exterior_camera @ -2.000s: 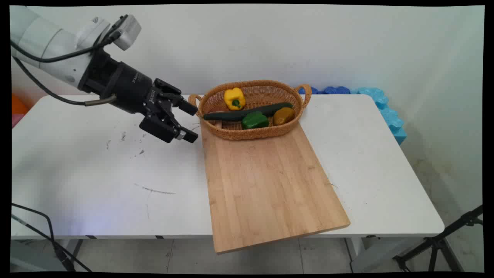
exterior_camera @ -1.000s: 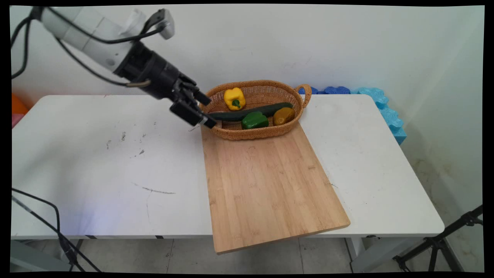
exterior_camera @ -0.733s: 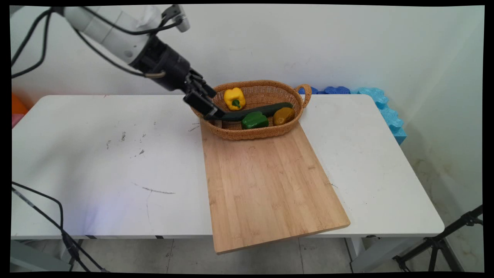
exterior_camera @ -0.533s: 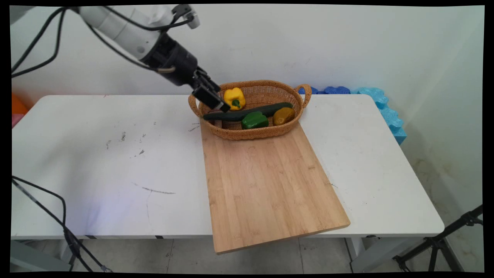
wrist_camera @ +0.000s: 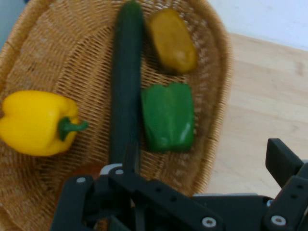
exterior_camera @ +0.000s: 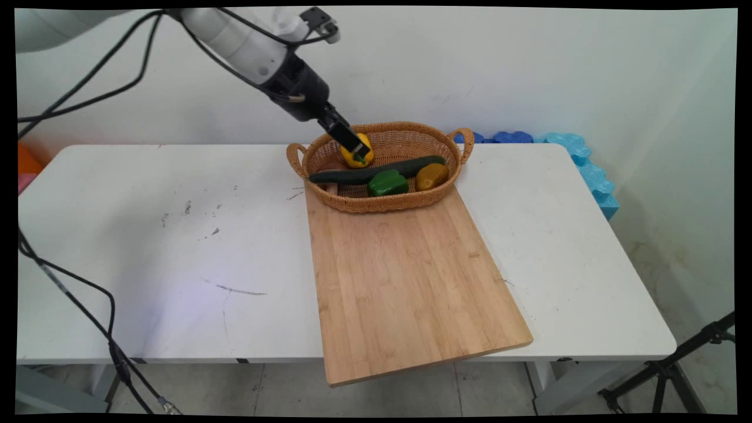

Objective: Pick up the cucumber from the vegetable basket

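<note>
**Jaws over the basket, yellow pepper right beneath**

White desk (exterior_camera: 147,235) against a plain pale wall (exterior_camera: 529,70), and the white robot arm (exterior_camera: 247,41) slants down from the upper left with black cables (exterior_camera: 88,299) trailing off it. The jaws are spread wide. In the hand view one black finger (wrist_camera: 284,161) stands far out over the board side, and the other sits close to the cucumber. They grip nothing.

They hang tilted over the left part of the oval woven wicker basket (exterior_camera: 382,207), just inside its far rim. Directly under and behind them in the main view lies the bright yellow bell pepper (wrist_camera: 36,122), green stem pointing towards the cucumber. It is the nearest thing, though I cannot tell whether anything touches it.

Just past the pepper runs the long dark green cucumber (wrist_camera: 126,82), stretched along the basket floor. On the cucumber's other side sits the green bell pepper (wrist_camera: 168,118), pressed against it. Further out along the cucumber lies the orange-yellow pepper (wrist_camera: 172,41).

Close below the jaws, a reddish-brown thing (exterior_camera: 332,188) peeks out at the cucumber's near end, too hidden to name.

Beyond the basket's near wall lies the light bamboo cutting board (exterior_camera: 405,276), its corner overhanging the desk edge. Well off from the jaws, blue foam pieces (exterior_camera: 587,170) line the desk's back right corner.
</note>
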